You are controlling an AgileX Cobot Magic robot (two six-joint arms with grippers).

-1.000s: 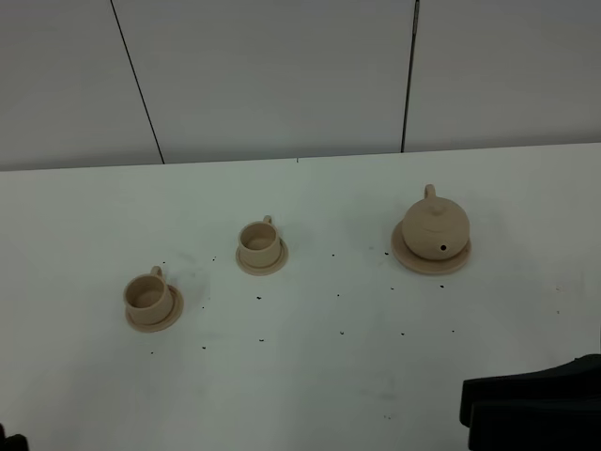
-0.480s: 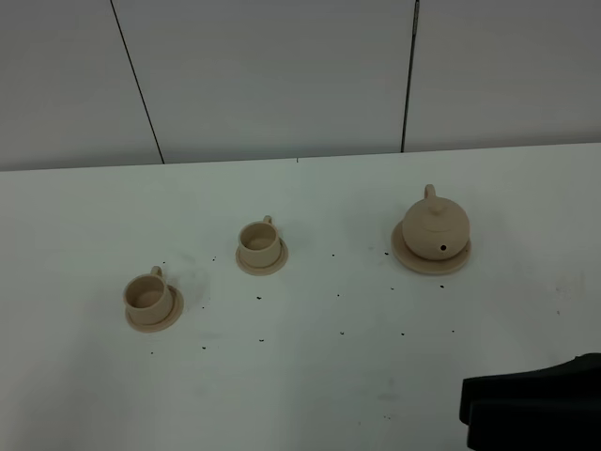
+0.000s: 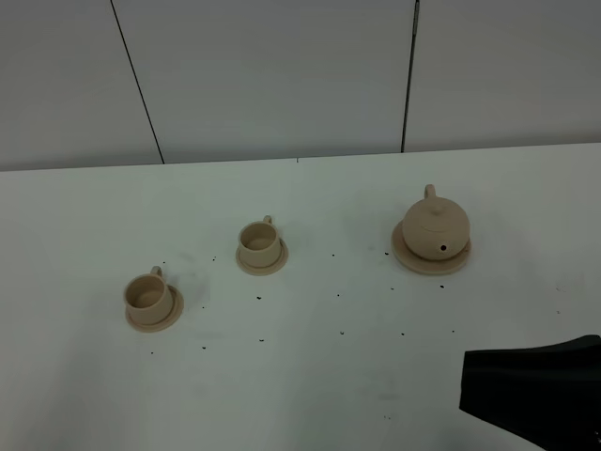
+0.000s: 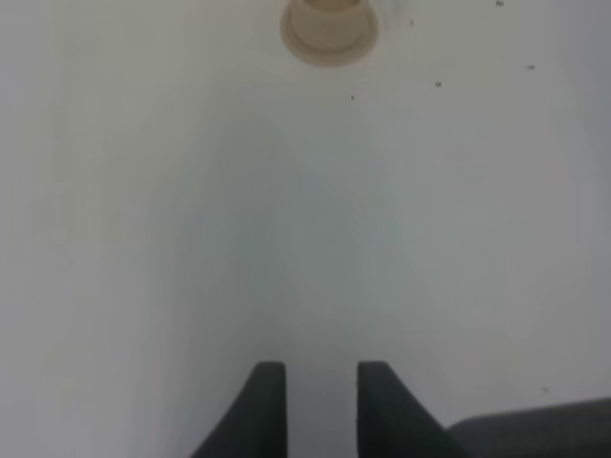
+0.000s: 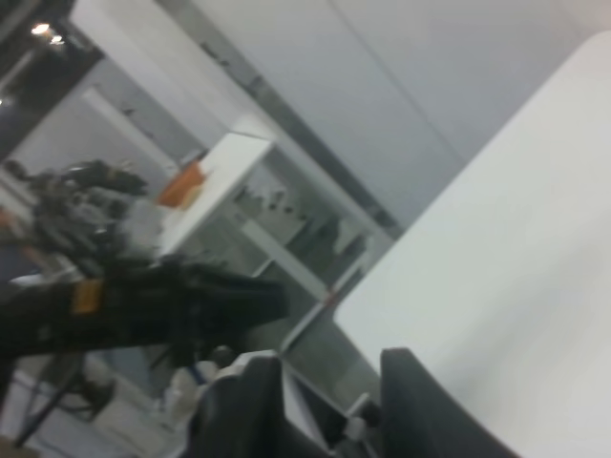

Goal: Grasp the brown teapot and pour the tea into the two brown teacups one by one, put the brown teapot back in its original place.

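Observation:
The brown teapot (image 3: pixel 435 224) sits upright on its wide saucer, the original place (image 3: pixel 414 257), at the right of the white table. Its spout faces the front and its handle the back. The two brown teacups stand on small saucers, one at the middle (image 3: pixel 256 242) and one at the front left (image 3: pixel 147 293). Low at the front right, well short of the teapot, is the dark shape of my right arm (image 3: pixel 535 395). My right gripper (image 5: pixel 325 401) is open and empty, aimed off the table. My left gripper (image 4: pixel 320 391) is open and empty over bare table, with a teacup (image 4: pixel 329 19) far ahead.
The white table (image 3: pixel 319 376) carries small dark specks between the cups and the teapot. A pale panelled wall (image 3: pixel 282 75) stands behind it. The right wrist view shows shelves and equipment (image 5: pixel 143 267) beyond the table's edge.
The right arm's dark shape at the front right has changed from two stacked bars to one wedge and shifted slightly. Teapot and cups have not moved.

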